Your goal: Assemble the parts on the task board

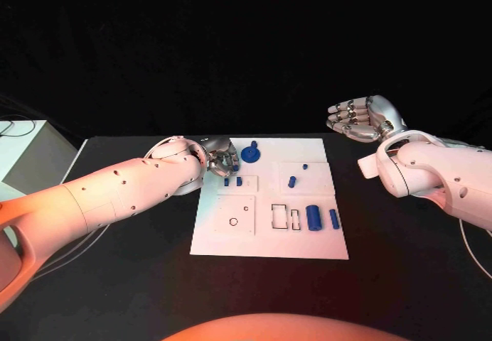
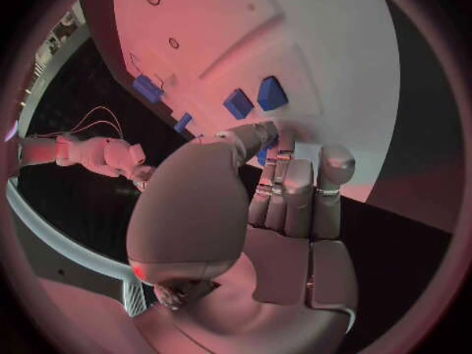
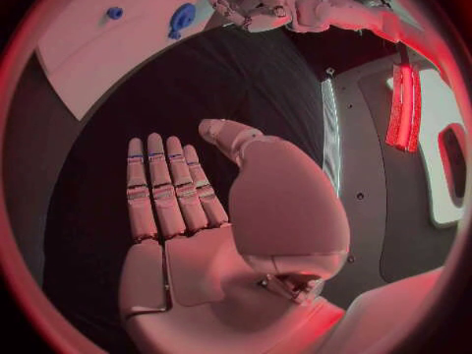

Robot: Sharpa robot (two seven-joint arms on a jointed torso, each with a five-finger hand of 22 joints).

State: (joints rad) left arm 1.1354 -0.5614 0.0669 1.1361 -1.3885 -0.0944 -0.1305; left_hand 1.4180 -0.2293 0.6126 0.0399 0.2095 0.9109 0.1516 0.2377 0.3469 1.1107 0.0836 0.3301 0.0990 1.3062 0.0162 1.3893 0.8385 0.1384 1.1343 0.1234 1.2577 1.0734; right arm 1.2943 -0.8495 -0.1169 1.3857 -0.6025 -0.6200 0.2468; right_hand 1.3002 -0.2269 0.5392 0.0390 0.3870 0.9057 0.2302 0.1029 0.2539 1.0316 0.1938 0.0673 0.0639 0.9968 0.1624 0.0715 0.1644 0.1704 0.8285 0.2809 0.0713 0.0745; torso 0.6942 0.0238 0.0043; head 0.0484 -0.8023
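Note:
The white task board (image 1: 269, 234) lies mid-table. My left hand (image 1: 218, 158) hovers over its far left corner, just left of a blue round part (image 1: 251, 154). In the left wrist view the thumb (image 2: 258, 134) lies close against the bent fingers (image 2: 295, 197), and a bit of blue (image 2: 264, 156) shows between them. Whether it is held I cannot tell. Two small blue parts (image 1: 232, 182) stand just nearer than that hand. Two blue cylinders (image 1: 313, 217) lie on the board's right side. My right hand (image 1: 359, 117) is raised beyond the board's far right corner, fingers straight (image 3: 162, 189), holding nothing.
More small blue parts (image 1: 293, 180) sit mid-board, with rectangular slots (image 1: 279, 217) and round holes (image 1: 234, 222) nearer me. A pale box (image 1: 25, 153) stands off the table's left edge. Black table surface surrounds the board.

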